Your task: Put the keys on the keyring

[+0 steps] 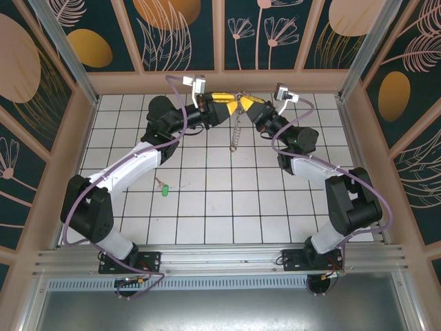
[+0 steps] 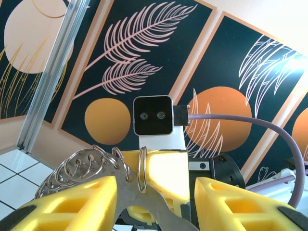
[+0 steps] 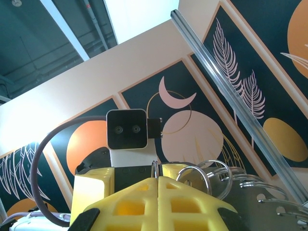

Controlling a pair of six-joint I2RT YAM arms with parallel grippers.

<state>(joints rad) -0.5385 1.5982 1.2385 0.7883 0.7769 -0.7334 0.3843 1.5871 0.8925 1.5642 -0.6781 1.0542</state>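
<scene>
White tiled floor (image 1: 227,207): green key (image 1: 165,188) lying; right tool (image 3: 158,180) pinches keyring (image 3: 193,174) aloft.

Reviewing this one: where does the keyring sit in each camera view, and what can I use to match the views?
Top external: keyring hangs at top centre, between the two arms' yellow fingertips.
Left wrist: keyring lower left to centre, rings fanned out.
Right wrist: keyring lower right, rings beside the shut fingers.
Shared landmark: right gripper, pinching one ring.
</scene>
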